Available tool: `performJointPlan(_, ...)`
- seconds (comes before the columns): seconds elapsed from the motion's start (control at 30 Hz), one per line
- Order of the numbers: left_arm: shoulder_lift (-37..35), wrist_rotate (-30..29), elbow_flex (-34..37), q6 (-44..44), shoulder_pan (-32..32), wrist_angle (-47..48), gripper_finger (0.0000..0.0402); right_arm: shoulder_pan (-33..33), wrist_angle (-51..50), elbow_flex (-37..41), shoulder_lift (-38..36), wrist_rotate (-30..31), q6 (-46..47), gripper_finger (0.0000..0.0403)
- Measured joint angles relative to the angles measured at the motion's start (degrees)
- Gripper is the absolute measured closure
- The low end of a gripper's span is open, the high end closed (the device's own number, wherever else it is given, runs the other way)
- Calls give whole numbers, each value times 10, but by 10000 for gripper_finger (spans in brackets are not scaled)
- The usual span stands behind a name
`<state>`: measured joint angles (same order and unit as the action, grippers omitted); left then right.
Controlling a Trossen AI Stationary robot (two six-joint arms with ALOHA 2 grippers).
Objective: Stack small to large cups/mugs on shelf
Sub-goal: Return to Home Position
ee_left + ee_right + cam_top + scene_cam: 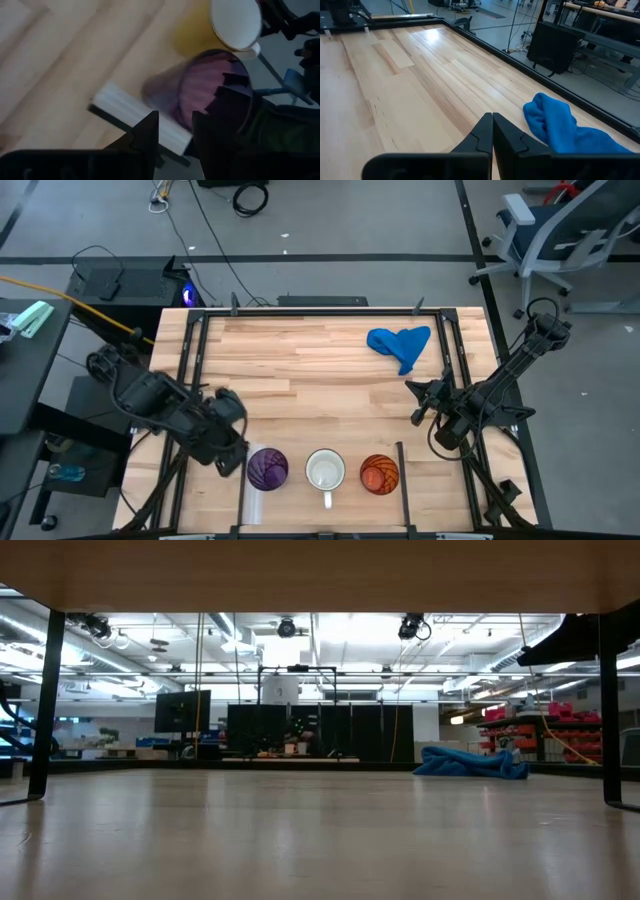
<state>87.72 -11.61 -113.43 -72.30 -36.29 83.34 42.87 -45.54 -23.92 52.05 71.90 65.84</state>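
Observation:
Three cups stand upright in a row on the wooden shelf at the table's near edge: a purple patterned cup, a white mug with its handle toward the near edge, and an orange patterned cup. My left gripper is open at the purple cup's left side. In the left wrist view, one finger shows in front of the purple cup and the other shows to the side of it. My right gripper is shut and empty at the table's right. My left gripper stands to the left of the purple cup with neither finger over its mouth, coming from the table's left and slanting down. I cannot tell whether either finger touches the cup. The cup stands on the shelf.
A pale upright strip bounds the shelf just left of the purple cup, and it also shows in the left wrist view. A thin dark post stands right of the orange cup. A crumpled blue cloth lies at the far right. Bare wood lies between.

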Motion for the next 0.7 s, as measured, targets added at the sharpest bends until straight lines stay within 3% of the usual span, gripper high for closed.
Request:
performJointPlan(0.2,-39,-87,2,7,-3,68,285,0,0,0,0,-5,0,391)
performJointPlan(0.7,-91,-454,6,327,0,67,309,0,0,0,0,-12,0,391)
